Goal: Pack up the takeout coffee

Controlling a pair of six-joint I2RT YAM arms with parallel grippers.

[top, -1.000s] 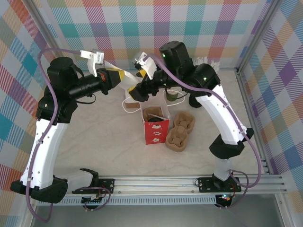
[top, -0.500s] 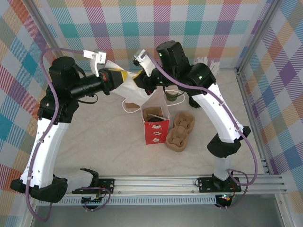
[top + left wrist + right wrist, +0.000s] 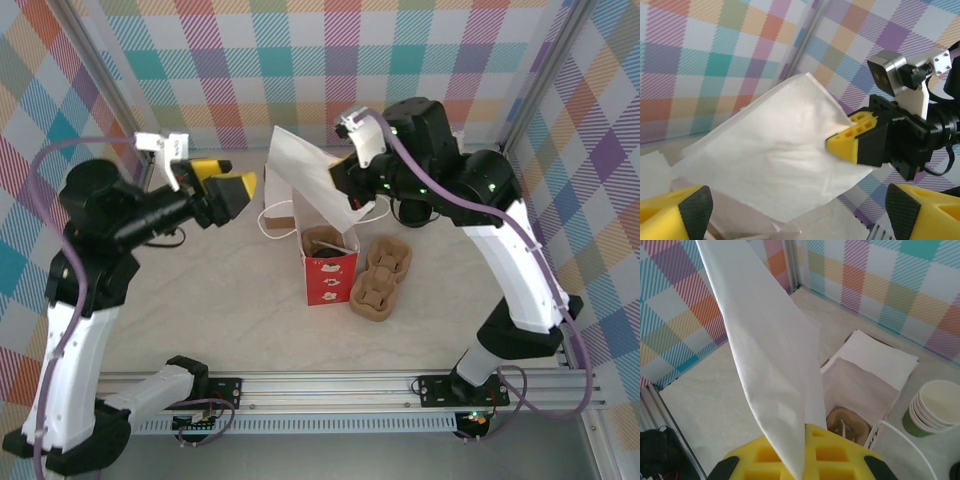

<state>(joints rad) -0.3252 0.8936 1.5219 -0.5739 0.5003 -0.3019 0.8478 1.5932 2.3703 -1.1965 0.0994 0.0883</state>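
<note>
Both arms engaged: right end effector [image 3: 345,185] pinches white bag [image 3: 300,175] aloft toward the table [image 3: 200,290] far edge; left end effector [image 3: 225,180] stands wide, empty, beside it. Recommended: grip the opposite lip, then spread the mouth squarely. Location of coffee: cannot be told.

Now only my right gripper [image 3: 345,188] has the white paper bag [image 3: 300,172].
My left gripper [image 3: 232,178] let go & pulled back left, jaws apart; right arm swung right, bag now hanging from it.

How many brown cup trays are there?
2. One brown cup tray lies on the table beside the red bag; a second cup tray sits inside that bag. More could be hidden.
</note>
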